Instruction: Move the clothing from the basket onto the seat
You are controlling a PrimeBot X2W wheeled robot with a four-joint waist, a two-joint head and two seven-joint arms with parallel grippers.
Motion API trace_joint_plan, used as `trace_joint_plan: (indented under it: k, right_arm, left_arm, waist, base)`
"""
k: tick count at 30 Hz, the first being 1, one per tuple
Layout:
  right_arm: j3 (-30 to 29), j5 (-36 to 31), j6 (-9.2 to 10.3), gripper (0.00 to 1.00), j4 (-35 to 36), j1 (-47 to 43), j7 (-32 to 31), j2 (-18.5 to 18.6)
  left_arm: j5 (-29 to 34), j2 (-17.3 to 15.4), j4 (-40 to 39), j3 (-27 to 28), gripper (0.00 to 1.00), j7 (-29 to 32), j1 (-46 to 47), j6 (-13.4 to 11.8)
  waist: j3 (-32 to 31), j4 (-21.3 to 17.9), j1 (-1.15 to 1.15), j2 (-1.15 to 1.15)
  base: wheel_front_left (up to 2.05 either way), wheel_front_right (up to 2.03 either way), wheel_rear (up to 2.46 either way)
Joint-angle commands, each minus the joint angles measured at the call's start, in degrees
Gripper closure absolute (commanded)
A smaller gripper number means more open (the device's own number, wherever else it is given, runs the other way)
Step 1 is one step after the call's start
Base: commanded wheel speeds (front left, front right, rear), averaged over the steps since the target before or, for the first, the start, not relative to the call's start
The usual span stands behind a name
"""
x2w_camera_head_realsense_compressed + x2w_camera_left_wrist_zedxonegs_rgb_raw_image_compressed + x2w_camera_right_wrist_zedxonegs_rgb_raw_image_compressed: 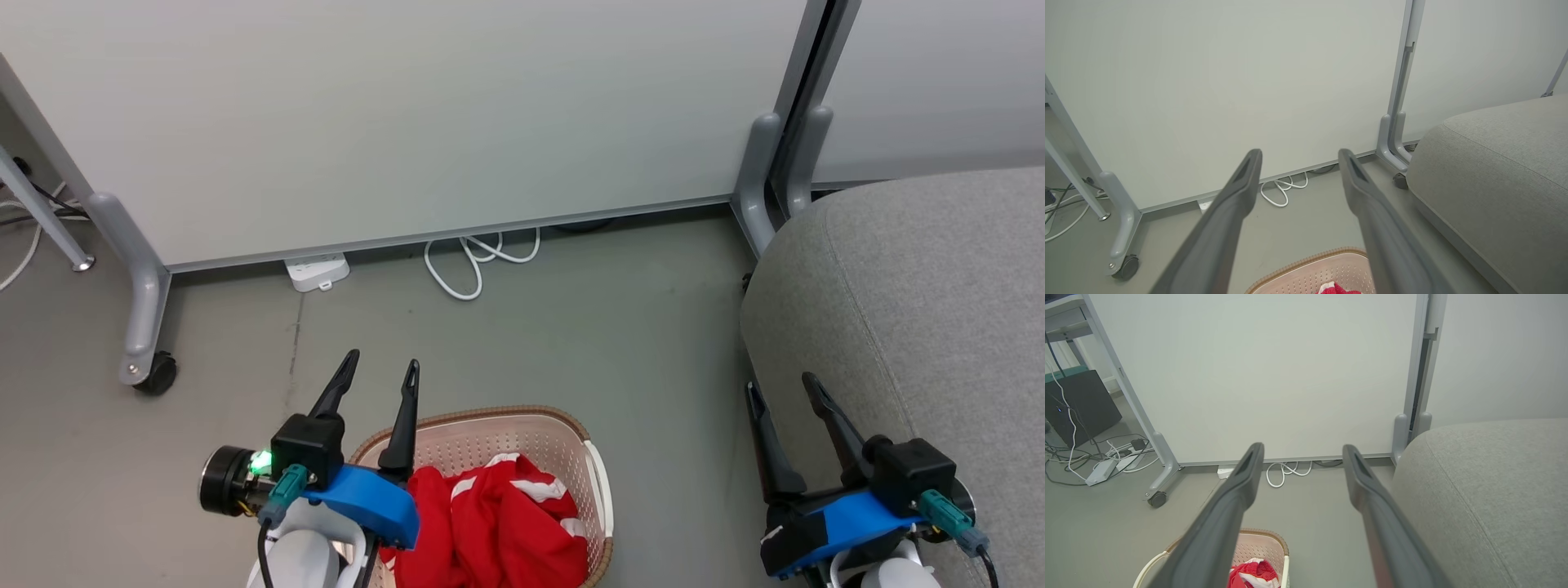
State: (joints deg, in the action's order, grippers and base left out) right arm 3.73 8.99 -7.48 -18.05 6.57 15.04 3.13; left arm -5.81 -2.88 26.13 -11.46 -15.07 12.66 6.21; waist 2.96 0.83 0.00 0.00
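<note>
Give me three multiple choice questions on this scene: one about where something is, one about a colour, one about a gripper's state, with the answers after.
1. The seat stands on which side of the basket?
A. the robot's left
B. the robot's right
C. underneath it

2. The clothing in the basket is mainly:
A. blue
B. green
C. red

3. The left gripper is:
A. open, holding nothing
B. shut on the clothing
C. shut on the basket's rim

Answers:
1 B, since the head view shows the grey seat right of the basket.
2 C, since the fabric is red with white stripes.
3 A, since its jaws stand apart with nothing between them.
</note>
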Motion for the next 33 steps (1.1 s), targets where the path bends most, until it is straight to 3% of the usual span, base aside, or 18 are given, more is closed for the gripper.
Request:
trace_joint_plan:
  k: [1, 13, 33]
  right_arm:
    - [0.06, 0.03, -0.03, 0.0, 0.23, 0.75, 0.22, 0.2]
    - [0.65, 0.51, -0.03, 0.0, 1.65, 6.35, 0.22, 0.06]
    - [2.8, 1.23, -0.03, 0.0, 4.38, 16.06, 0.21, -0.24]
  left_arm:
    - [0.34, -0.2, 0.32, 0.04, 0.0, -0.16, 1.24, 0.23]
    - [1.37, -2.12, 10.83, -4.0, 0.0, -0.17, 11.45, 1.37]
    - [-4.86, -6.37, 33.45, -20.76, 0.0, -0.16, 28.94, 1.25]
  waist:
    - [1.01, -0.68, 0.0, 0.0]
    - [12.22, -5.27, 0.0, 0.0]
    - [30.71, -13.54, 0.0, 0.0]
  base:
    - [0.0, 0.0, 0.0]
    - [0.0, 0.0, 0.0]
    - [0.0, 0.0, 0.0]
